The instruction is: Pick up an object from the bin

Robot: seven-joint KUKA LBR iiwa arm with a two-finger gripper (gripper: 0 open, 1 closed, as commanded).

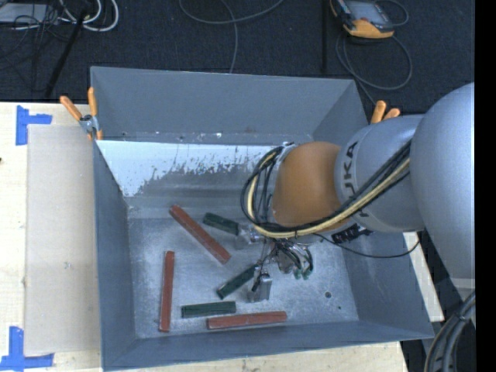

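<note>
My gripper [262, 279] hangs low over the middle of the bin floor, under the orange wrist cover. Its tips sit right at the upper end of a dark green bar [235, 283] that lies tilted just left of them. Whether that bar is between the fingers I cannot make out. Another dark green bar [208, 309] lies flat below it, with a red-brown bar [246, 320] along the front wall. A short dark green bar [222, 224] lies up left of the gripper, beside a long red-brown bar [200, 234] set diagonally.
A further red-brown bar [167, 290] lies upright along the bin's left side. The arm and its cables cover the right middle of the bin.
</note>
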